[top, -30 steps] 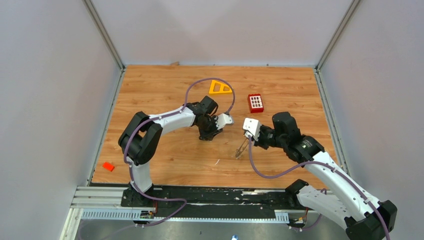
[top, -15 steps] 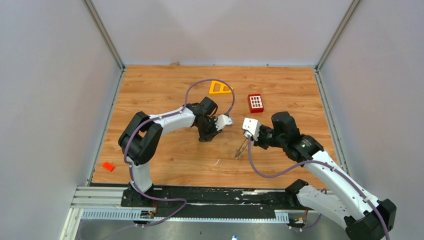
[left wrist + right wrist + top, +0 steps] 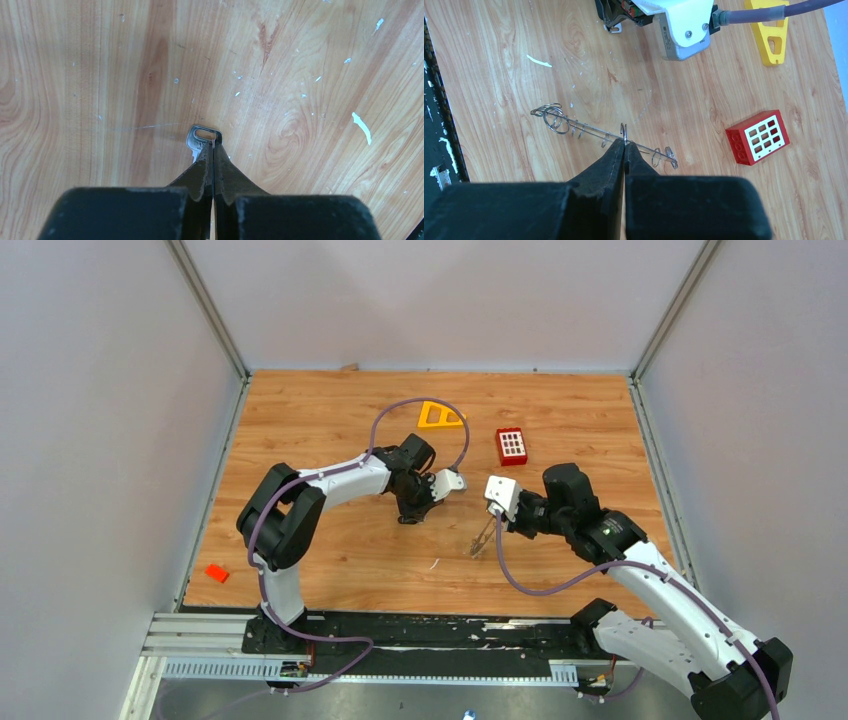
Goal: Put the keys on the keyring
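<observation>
Left wrist view: the key (image 3: 202,137) is pinched in the left fingers (image 3: 198,172), clamped tight, with its slotted head poking out down at the desk (image 3: 310,60). Right fingers (image 3: 611,160) are clenched on the keyring (image 3: 591,131), a stretched wire with loops. It's well apart from the key, with the red block (image 3: 758,137) nearby.

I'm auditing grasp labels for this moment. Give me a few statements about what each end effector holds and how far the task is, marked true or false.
1. The left end effector is shut on the key. True.
2. The right end effector is open. False: it is shut on the wire keyring.
3. The red block lies on the table, free of both end effectors. True.
4. The key is on the keyring. False: they are apart, each in its own end effector.
</observation>
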`<state>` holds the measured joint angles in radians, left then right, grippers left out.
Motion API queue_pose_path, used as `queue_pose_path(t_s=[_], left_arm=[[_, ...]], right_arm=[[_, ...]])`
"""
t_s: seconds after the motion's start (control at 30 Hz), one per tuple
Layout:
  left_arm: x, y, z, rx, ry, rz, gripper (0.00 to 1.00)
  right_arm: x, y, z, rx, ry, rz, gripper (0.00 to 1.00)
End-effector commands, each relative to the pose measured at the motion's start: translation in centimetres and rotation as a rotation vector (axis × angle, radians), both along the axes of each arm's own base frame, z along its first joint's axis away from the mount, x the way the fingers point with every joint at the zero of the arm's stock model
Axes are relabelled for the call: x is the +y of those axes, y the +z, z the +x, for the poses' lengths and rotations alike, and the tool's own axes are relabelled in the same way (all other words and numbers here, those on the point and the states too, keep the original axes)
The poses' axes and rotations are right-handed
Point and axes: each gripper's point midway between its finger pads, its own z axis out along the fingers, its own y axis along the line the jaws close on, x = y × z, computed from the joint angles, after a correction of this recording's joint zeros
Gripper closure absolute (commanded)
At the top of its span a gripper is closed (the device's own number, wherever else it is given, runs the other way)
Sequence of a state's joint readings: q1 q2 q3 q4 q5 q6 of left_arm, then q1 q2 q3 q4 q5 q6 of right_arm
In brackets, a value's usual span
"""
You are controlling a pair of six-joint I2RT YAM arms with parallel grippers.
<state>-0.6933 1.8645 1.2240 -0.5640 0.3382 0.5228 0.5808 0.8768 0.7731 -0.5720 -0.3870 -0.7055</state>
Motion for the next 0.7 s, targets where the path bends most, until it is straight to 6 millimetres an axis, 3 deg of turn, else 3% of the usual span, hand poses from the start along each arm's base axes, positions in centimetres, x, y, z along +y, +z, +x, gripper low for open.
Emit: queue_pose_path(t_s=[0.0, 0.17, 0.5, 0.67], left_arm=[[-0.5, 0.6, -0.1, 0.006, -0.020, -0.028, 1.00], [-0.9, 2.2, -0.2, -0.029, -0.050, -0.073, 1.00], [-0.9, 8.5, -1.5, -0.176, -0.194, -0.199, 1.00], [-0.4, 10.2, -1.7, -0.250, -0.241, -0.213, 1.00]], right_arm=[[0.4, 1.2, 0.4, -0.035, 0.011, 0.027, 1.00], [0.5, 1.4, 0.3, -0.030, 0.014, 0.036, 1.00], [1.0, 3.1, 0.0, -0.016, 0.034, 0.059, 1.00], [1.4, 3.9, 0.0, -0.019, 0.063, 0.062, 1.00]])
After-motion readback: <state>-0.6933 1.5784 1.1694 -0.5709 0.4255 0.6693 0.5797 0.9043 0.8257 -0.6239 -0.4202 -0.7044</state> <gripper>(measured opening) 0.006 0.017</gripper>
